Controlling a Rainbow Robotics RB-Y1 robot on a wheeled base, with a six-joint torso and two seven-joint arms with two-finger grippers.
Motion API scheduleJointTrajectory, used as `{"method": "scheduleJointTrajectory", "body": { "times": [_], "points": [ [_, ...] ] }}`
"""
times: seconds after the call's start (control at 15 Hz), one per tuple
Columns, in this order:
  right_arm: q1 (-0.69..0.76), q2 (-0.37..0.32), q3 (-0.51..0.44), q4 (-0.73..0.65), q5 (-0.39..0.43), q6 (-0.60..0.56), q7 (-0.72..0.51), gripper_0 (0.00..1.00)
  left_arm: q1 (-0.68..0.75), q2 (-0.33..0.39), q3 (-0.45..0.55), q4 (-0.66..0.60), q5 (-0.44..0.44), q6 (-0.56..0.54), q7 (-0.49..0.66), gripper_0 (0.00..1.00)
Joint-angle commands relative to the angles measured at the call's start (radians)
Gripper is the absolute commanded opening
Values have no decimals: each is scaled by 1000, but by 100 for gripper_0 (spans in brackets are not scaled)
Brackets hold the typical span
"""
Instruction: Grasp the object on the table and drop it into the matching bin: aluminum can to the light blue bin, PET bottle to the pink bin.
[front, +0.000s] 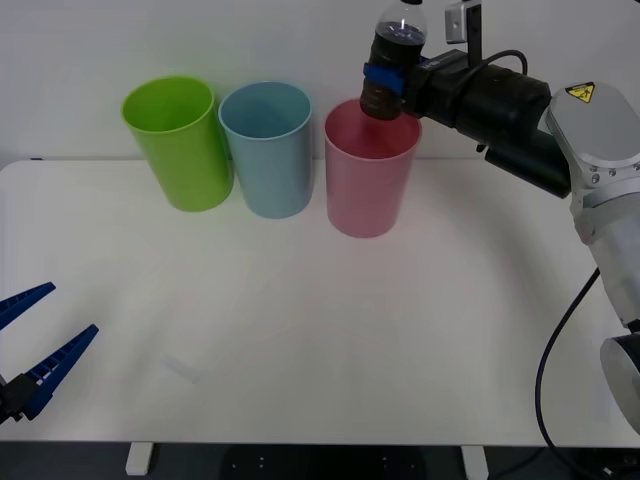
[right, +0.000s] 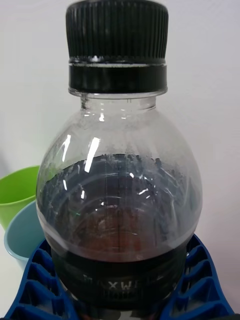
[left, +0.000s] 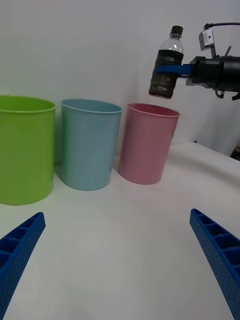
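While right tool (front: 385, 75) grips PET bottle (front: 396, 60) above pink bin (front: 369, 180), white table (front: 320, 330).

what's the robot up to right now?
The right gripper holds the PET bottle upright in the air, shut on its lower body, just above the rim of the pink bin and not yet released. The light blue bin and a lime green bin stand beside it on the table. The left gripper rests open, well above the table's near left edge.
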Motion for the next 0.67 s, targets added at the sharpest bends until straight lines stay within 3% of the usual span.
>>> {"method": "scheduleJointTrajectory", "body": {
  "times": [0.07, 0.33, 0.4, 0.47, 0.53, 0.6, 0.67],
  "points": [
    [-12, 12, 1, 15, 3, 0, 5, 0, 0, 0, 0, 0, 0, 0, 0, 100],
    [-12, 12, 1, 13, 3, -2, 21, 2, 0, 0, 0, 0, 0, 0, 0, 100],
    [-12, 12, 1, 13, 3, 0, 25, 8, 0, 0, 0, 0, 0, 0, 0, 100],
    [-14, 12, 1, 12, 3, 0, 30, 36, 0, 0, 0, 0, 0, 0, 0, 100],
    [-14, 12, 1, 12, 0, 0, 31, 77, 0, 0, 0, 0, 0, 0, 0, 100],
    [-14, 12, 1, 12, -5, 0, 33, 100, 0, 0, 0, 0, 0, 0, 0, 100],
    [-12, 12, 1, 12, -6, 0, 33, 100, 0, 0, 0, 0, 0, 0, 0, 100]
  ]
}}
